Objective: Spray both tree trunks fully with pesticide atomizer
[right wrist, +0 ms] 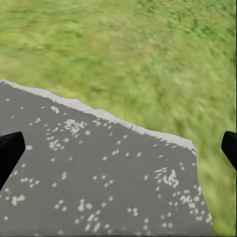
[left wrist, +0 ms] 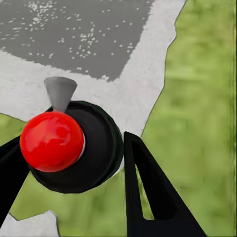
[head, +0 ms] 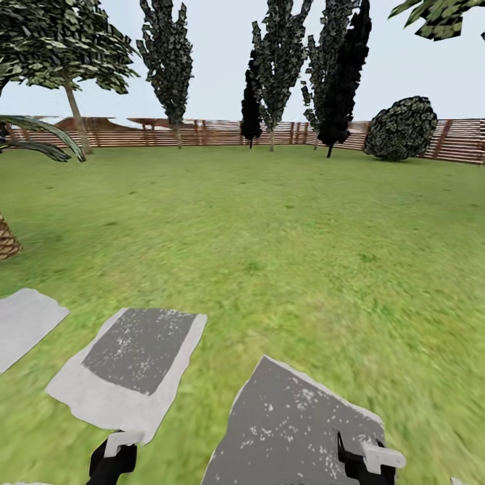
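The pesticide atomizer (left wrist: 74,148), a black round body with a glossy red ball on top and a grey nozzle, sits between the fingers of my left gripper (left wrist: 71,160), which is shut on it. The left gripper (head: 111,461) is low at the head view's bottom edge, over a paving slab. My right gripper (right wrist: 118,148) is open, its fingers wide apart above another slab (right wrist: 98,177). One tree (head: 75,114) with a bare beige trunk and leafy crown stands far off at the left by the fence. A leafy crown (head: 444,17) hangs in at the top right, its trunk out of view.
Grey stepping slabs (head: 135,357) lie in the grass in front of me. A short palm (head: 8,239) is close at the left. Dark thin conifers (head: 279,67) and a round shrub (head: 402,128) line the brown slat fence (head: 465,138) across the open lawn.
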